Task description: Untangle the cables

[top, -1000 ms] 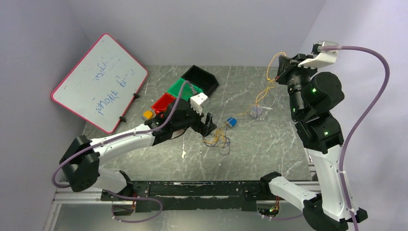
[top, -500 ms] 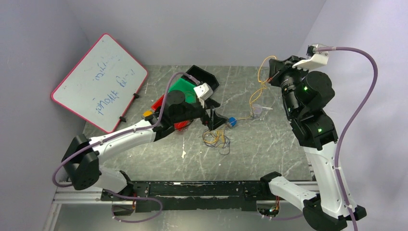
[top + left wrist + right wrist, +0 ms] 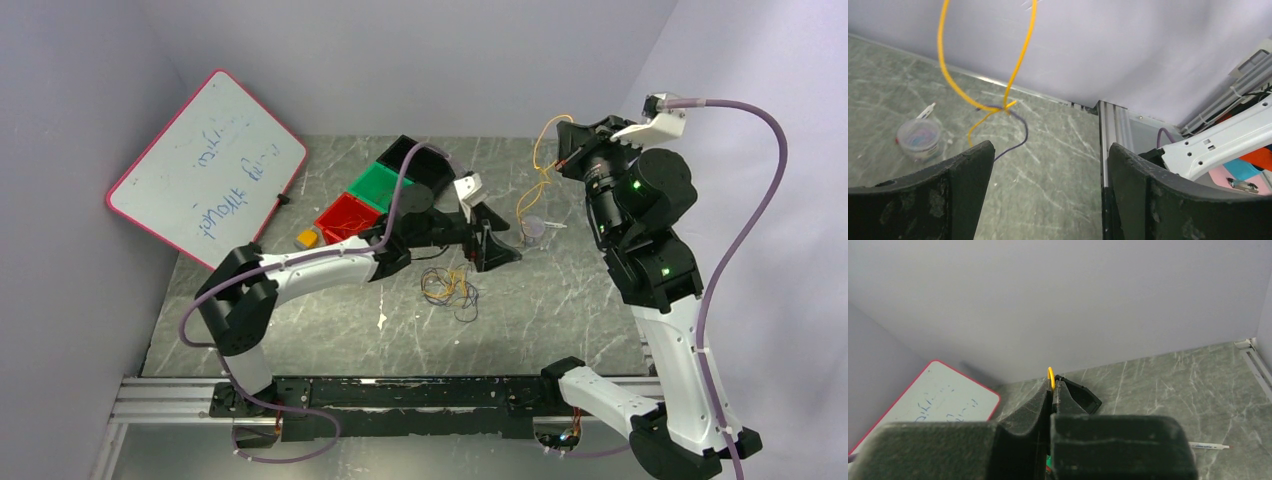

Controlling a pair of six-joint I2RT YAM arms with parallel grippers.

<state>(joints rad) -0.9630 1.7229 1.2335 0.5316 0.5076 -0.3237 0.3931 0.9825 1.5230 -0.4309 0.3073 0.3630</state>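
Observation:
My right gripper (image 3: 568, 160) is raised at the back right, shut on a thin orange-yellow cable (image 3: 543, 155). That cable (image 3: 1050, 376) peeks out above the closed fingertips (image 3: 1058, 388). It hangs in a long loop (image 3: 945, 65) down to the table, knotted low down with a dark purple cable (image 3: 1018, 142). A clump of orange, yellow and dark cables (image 3: 450, 288) lies mid-table. My left gripper (image 3: 497, 248) is open and empty, just right of and behind the clump. In the left wrist view the gripper (image 3: 1048, 150) faces the hanging loop without touching it.
A small clear cup (image 3: 533, 228) and a white pen (image 3: 556, 226) sit below the raised cable. Black (image 3: 420, 160), green (image 3: 378, 185) and red (image 3: 345, 215) bins stand back left. A whiteboard (image 3: 205, 170) leans at the left wall.
My left arm has swung right and away from the bins, past the clump, toward the hanging loop. The right gripper shifted slightly left with the cable, then held still.

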